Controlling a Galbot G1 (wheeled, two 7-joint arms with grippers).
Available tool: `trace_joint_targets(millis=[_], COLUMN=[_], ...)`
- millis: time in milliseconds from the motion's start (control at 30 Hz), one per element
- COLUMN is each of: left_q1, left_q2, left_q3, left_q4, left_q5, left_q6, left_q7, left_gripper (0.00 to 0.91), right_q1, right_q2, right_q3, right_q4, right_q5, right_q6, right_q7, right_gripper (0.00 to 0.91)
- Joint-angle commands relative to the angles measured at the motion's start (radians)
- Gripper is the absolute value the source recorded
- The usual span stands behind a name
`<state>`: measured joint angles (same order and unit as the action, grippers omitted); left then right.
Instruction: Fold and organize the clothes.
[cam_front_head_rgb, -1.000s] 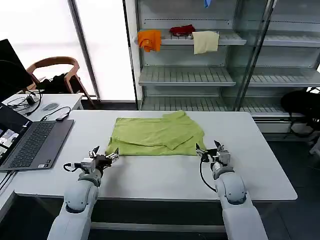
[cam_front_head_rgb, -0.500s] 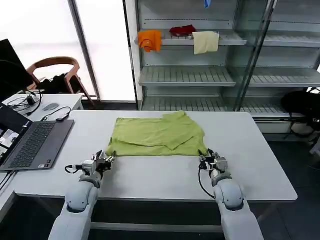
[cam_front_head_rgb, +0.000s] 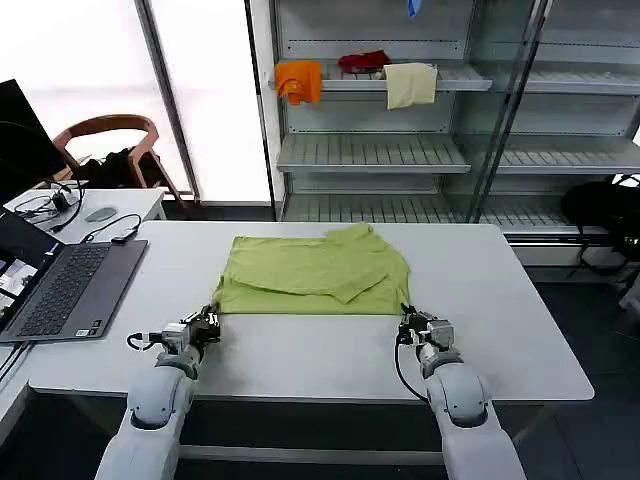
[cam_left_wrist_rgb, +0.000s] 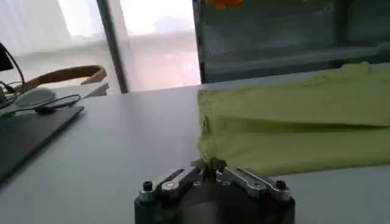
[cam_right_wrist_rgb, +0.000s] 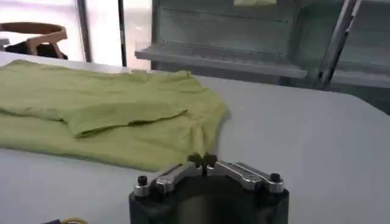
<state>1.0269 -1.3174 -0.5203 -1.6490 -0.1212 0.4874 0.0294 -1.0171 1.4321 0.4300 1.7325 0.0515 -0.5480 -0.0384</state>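
The lime yellow-green T-shirt (cam_front_head_rgb: 315, 270) lies flat and partly folded at the far middle of the white table (cam_front_head_rgb: 500, 320). My left gripper (cam_front_head_rgb: 212, 318) sits low at its near left corner, shut with a pinch of green hem between the fingertips (cam_left_wrist_rgb: 210, 164). At the near right corner my right gripper (cam_front_head_rgb: 405, 320) hovers just above the table, fingers closed at the shirt's edge (cam_right_wrist_rgb: 204, 160). The left wrist view shows the T-shirt (cam_left_wrist_rgb: 292, 122) stretching away beyond the fingers. In the right wrist view, the T-shirt (cam_right_wrist_rgb: 103, 115) has a folded flap on top.
An open laptop (cam_front_head_rgb: 70, 285) lies at the table's left edge. Behind the table stands a shelf unit with an orange cloth (cam_front_head_rgb: 298, 78), a red cloth (cam_front_head_rgb: 365, 60) and a cream cloth (cam_front_head_rgb: 411, 83). A chair (cam_front_head_rgb: 110, 140) and a side table stand far left.
Both grippers came down and back toward me at the shirt's near corners and closed. The shirt's near edge has shifted slightly toward me.
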Motion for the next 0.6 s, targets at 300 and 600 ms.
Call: trace_joint_targets(millis=[300,600], left_q1=[0.226,0.463], left_q2=[0.027,0.034], left_q3=[-0.047,-0.140], left_q4=[-0.285,-0.513], left_q5=[-0.062,-0.109], left_q6=[0.028,0.027], left_q7=[0.045,0.049], left_gripper=[0.000,0.000], right_q1=[-0.179,-0.362], right_q2=[-0.027,-0.028], right_q3=[0.006,0.002], right_q4=[0.275,0.432], right_q5=[0.085,0.072], right_q6=[-0.033,-0.033], right_q7=[0.035,0.041], right_gripper=[0.000,0.000])
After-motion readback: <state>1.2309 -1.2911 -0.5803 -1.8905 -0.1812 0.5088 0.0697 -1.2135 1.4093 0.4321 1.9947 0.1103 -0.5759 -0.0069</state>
